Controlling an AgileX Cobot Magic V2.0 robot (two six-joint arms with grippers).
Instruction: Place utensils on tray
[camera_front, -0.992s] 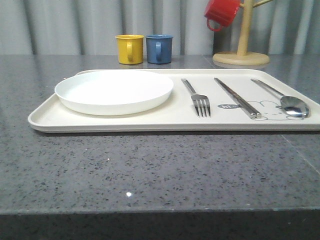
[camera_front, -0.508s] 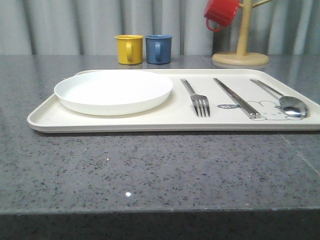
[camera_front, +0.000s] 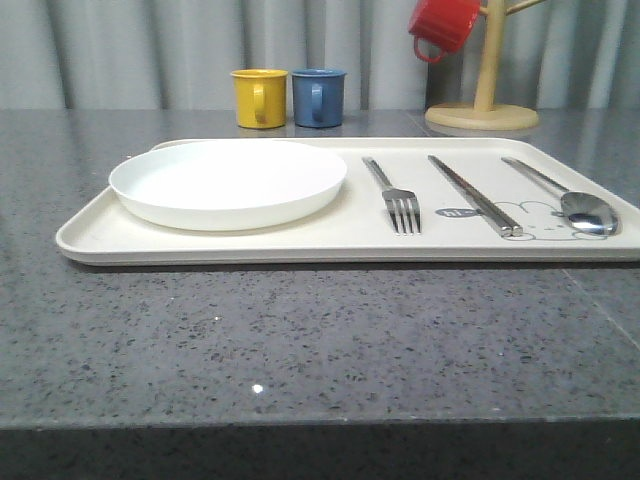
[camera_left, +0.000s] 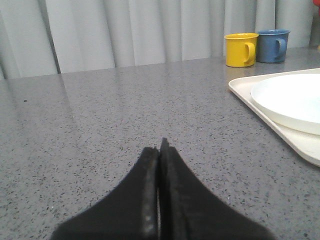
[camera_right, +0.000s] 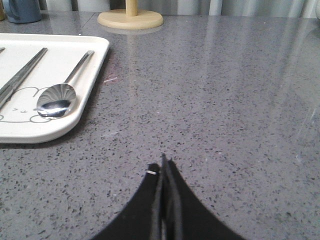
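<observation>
Our left gripper (camera_left: 160, 150) and right gripper (camera_right: 163, 167) are both clenched on nothing, over bare counter (camera_front: 300, 340). On the one tray (camera_front: 250, 240) we count three utensils beside one plate (camera_front: 228, 182): fork (camera_front: 396, 198), chopsticks (camera_front: 478, 197), spoon (camera_front: 570, 200), long axes running near-to-far, tines and bowl nearest. The tray's print is unreadable. Beyond stand three mugs (camera_front: 259, 97).

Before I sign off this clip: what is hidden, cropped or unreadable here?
- Tray: its right end is cut by the front view's edge.
- Lettering by the rabbit drawing: too small to read in the front view.
- Red mug and its wooden stand: tops cropped by the front view's upper edge.
- Chopsticks: cut by the right wrist view's edge.
</observation>
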